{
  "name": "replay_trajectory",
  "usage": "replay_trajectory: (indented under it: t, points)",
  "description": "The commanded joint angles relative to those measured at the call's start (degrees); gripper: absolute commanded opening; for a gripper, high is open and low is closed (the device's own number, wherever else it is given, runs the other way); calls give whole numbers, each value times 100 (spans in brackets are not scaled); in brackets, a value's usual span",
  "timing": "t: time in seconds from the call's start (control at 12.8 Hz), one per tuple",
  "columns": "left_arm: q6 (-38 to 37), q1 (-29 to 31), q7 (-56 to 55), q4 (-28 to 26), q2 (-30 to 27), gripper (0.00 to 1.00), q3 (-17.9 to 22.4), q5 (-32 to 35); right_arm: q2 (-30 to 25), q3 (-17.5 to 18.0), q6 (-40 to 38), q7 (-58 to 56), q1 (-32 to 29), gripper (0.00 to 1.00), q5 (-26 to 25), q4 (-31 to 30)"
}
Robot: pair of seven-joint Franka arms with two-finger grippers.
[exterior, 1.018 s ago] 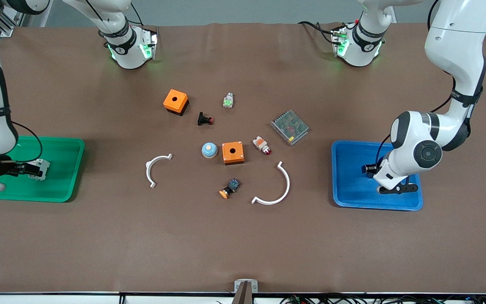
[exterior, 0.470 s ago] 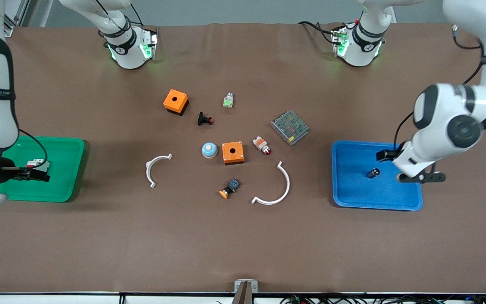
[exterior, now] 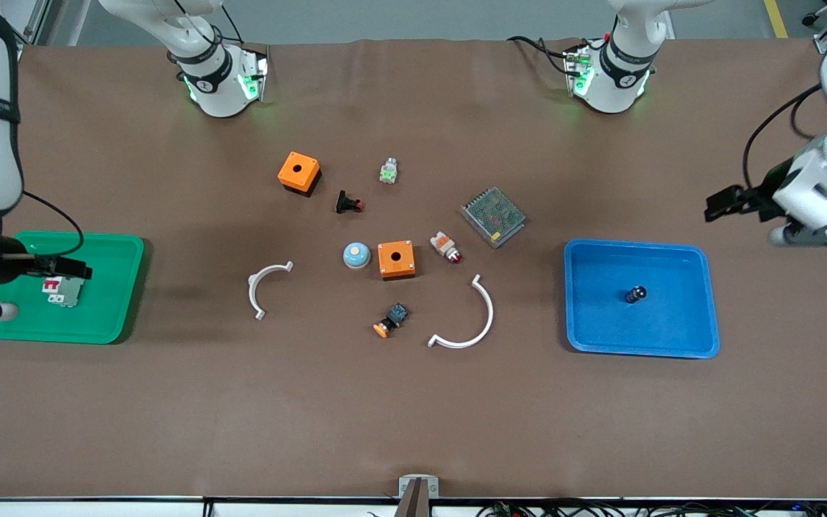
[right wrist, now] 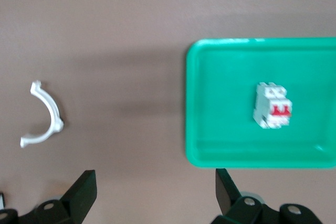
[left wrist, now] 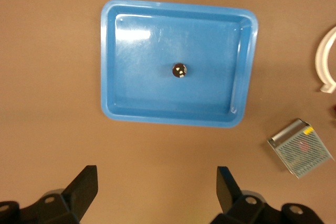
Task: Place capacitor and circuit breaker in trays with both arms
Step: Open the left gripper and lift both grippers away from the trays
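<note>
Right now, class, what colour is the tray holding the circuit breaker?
Green: the circuit breaker lies in the green tray, clearest in the right wrist view.

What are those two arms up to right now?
Left gripper and right gripper open, empty. Capacitor in blue tray; circuit breaker in green tray. Nothing in the way.

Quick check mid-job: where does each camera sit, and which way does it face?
Front view: high across the table, facing both bases; shows both arms.
Left wrist view: looks down on the blue tray holding the capacitor; open left gripper shows.
Right wrist view: looks down on the green tray holding the circuit breaker; open right gripper shows.
Shared: the front view shows both trays.
</note>
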Motion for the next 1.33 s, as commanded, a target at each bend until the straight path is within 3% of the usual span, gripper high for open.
replay_trajectory:
  t: [0.0,0.47,0.86,1.02,1.25]
  points:
    - [-414,-44,-41,799,156,99,-89,-74,-513,23,-431,63,184,100,-449,-64]
    - [-414,-53,-32,1362,200,99,-283,-12,-496,-3,-934,230,325,100,-301,410]
    - [-406,-53,-6,1477,287,99,-283,-4,-487,-29,-1030,221,316,100,-239,920]
    - [-406,-53,-6,1495,296,99,-283,-4,-522,-64,-1424,203,264,100,-222,999]
    - [-397,-53,3,1573,340,99,-275,5,-899,-12,-1566,160,211,100,-256,965]
